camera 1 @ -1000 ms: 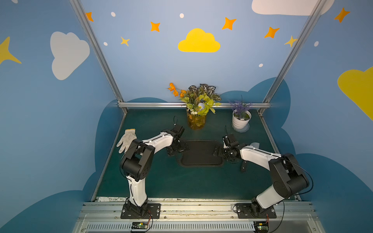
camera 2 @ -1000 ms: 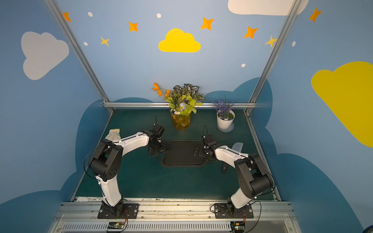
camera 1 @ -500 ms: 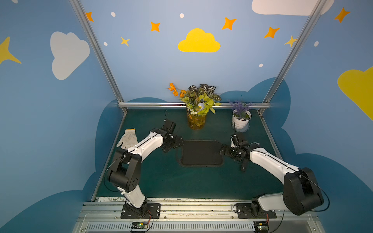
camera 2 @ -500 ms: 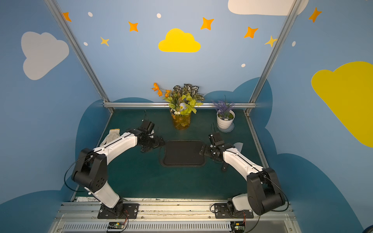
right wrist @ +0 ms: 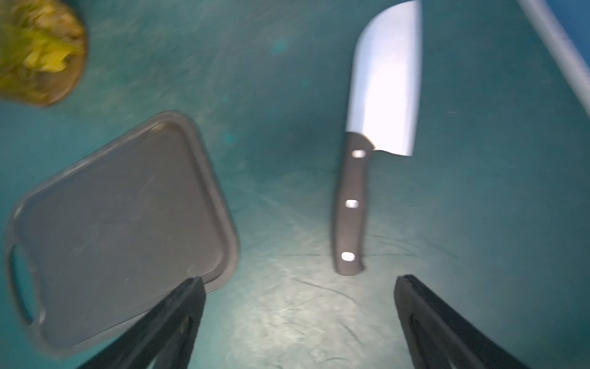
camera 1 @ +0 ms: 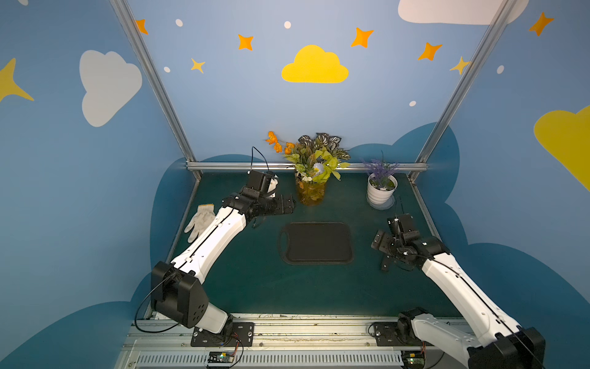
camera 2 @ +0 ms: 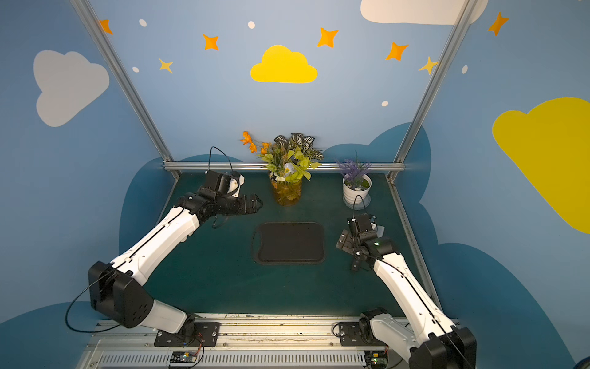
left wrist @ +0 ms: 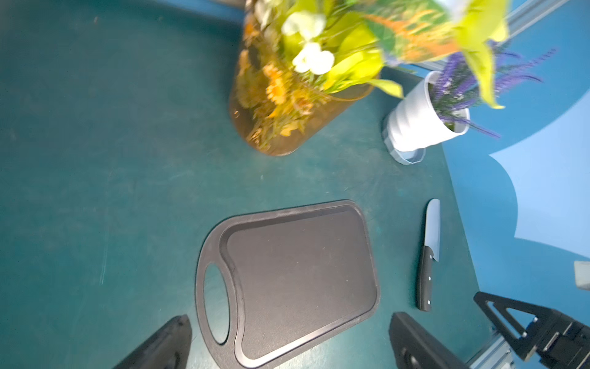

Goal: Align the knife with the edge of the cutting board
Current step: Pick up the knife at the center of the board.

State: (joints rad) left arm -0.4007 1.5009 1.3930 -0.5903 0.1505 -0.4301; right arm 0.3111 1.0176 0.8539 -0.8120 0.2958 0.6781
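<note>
Knife (right wrist: 376,127) beside cutting board (left wrist: 297,278), not touching

The cutting board (camera 1: 316,243) is showing plain matte black, the knife (right wrist: 367,137) a silver-grey blade and dark handle dotted with three pale rivets, the table (camera 1: 255,287) dark teal, and the walls (camera 1: 242,105) blue with yellow and white clouds.

On the green worktop (camera 1: 255,281) are laid the cutting board (camera 1: 316,242), the knife (left wrist: 428,255) apart beside it, a flower vase (camera 1: 310,191), a white pot (camera 1: 380,191) and a glove (camera 1: 199,220)
</note>
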